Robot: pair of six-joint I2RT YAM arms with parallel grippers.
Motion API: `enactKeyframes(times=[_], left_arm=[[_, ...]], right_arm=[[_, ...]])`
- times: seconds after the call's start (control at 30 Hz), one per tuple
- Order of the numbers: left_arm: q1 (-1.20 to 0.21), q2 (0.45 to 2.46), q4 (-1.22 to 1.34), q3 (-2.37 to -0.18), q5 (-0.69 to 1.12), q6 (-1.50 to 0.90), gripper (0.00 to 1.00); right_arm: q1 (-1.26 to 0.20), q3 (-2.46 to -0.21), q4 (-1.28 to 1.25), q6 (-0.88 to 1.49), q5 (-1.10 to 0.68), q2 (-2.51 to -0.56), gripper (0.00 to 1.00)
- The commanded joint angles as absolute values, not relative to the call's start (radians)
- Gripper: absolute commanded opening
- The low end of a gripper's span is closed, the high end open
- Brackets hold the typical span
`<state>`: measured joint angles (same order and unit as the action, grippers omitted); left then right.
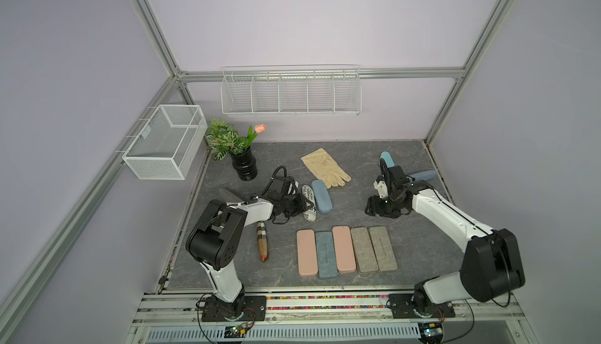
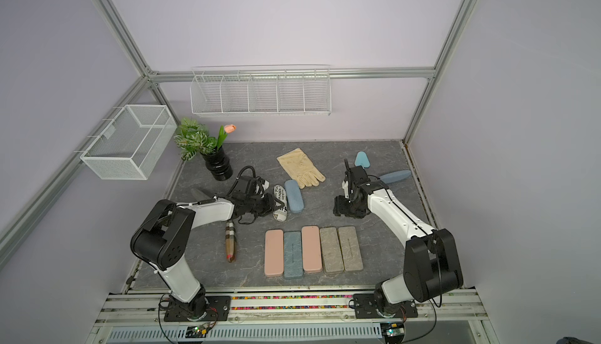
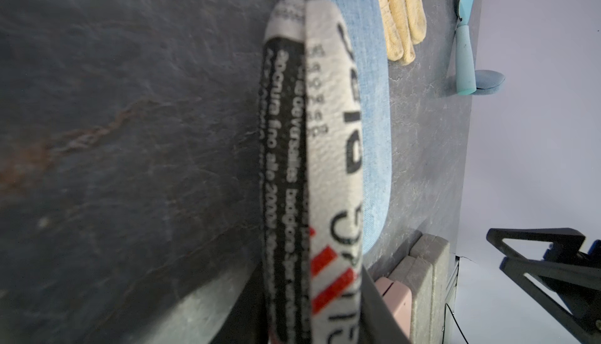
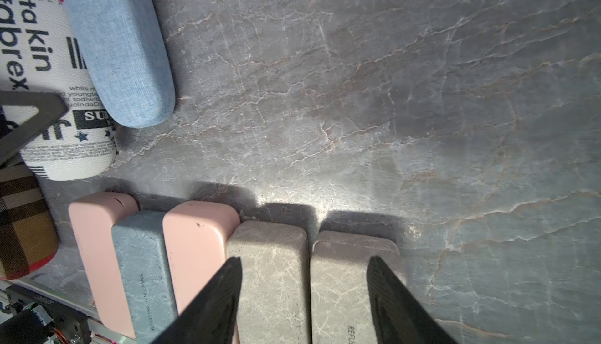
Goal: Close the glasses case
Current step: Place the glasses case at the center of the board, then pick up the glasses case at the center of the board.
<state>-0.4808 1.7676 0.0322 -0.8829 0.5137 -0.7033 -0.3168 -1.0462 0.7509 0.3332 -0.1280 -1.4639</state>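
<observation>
A robotics lab cell: aluminium frame, plain lilac walls, arms bolted to a rail.

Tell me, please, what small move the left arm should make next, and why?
Probably open the left gripper a little wider and back straight off. In the left wrist view the newsprint case looks closed, its halves meeting along the seam, with the fingers close on both sides.

Counter, front centre: row of five flat cases, side by side, touching.
Mid-counter, behind the row: glasses case, touching a second rounded case on its right.
Behind those: glove.
Back left corner: vase.
Left of the row: lone case.
Right edge, toward the back: further case.
</observation>
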Motion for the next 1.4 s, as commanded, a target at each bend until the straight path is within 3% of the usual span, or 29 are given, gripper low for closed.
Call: enactKeyframes(times=[0.0, 0.1, 0.37, 0.47, 0.63, 1.1, 1.37], left_arm=[[-0.486, 1.753, 0.016, -0.882, 0.514, -0.683, 0.50], [-0.486, 1.728, -0.041, -0.889, 0.473, -0.664, 0.61], [-0.485, 1.622, -0.289, -0.950, 0.307, -0.613, 0.69], [-0.485, 1.536, -0.415, -0.969, 0.207, -0.614, 0.78], [-0.486, 1.354, -0.659, -0.978, 0.002, -0.666, 1.00], [-0.487, 1.069, -0.968, -0.753, -0.107, -0.836, 1.00], [-0.486, 1.078, -0.963, -0.696, -0.104, -0.871, 1.00]], right_arm=[[-0.323, -1.046, 0.767, 0.344, -0.136, -1.448, 0.65], [-0.325, -1.048, 0.765, 0.347, -0.139, -1.447, 0.65], [-0.332, -1.045, 0.766, 0.348, -0.148, -1.430, 0.65], [-0.336, -1.041, 0.765, 0.348, -0.152, -1.411, 0.65], [-0.336, -1.036, 0.775, 0.334, -0.152, -1.385, 0.65], [-0.337, -1.052, 0.770, 0.323, -0.141, -1.378, 0.67], [-0.337, -1.048, 0.755, 0.331, -0.158, -1.404, 0.67]])
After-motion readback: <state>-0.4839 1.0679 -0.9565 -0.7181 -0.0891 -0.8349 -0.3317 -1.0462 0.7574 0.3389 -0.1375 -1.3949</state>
